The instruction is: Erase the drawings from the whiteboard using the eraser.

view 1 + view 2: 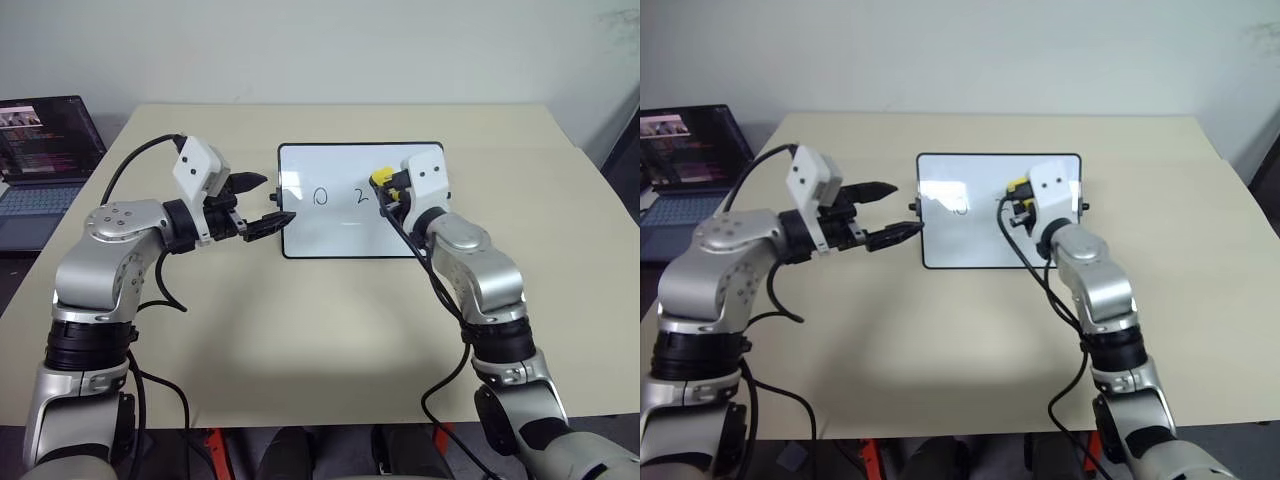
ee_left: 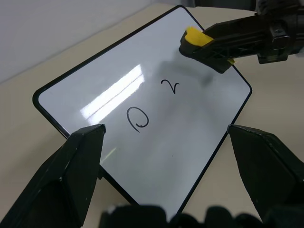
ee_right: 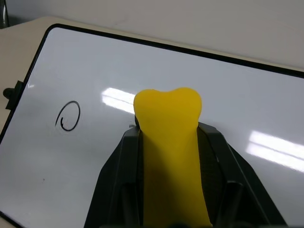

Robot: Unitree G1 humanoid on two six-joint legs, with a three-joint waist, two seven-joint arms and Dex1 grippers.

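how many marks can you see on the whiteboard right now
2: a "0" left of centre on the whiteboard and a "2" beside it; the eraser may hide another.

Head pair high, wrist cameras close.
Both head eyes look down over the surface (image 1: 330, 330); both wrist views sit near the whiteboard (image 2: 142, 109).

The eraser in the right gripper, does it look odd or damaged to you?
Yes: the eraser is squeezed between the right gripper's fingers, its yellow foam pinched narrow and its free end bulging and notched. Nothing else looks wrong; the whiteboard lies flat.
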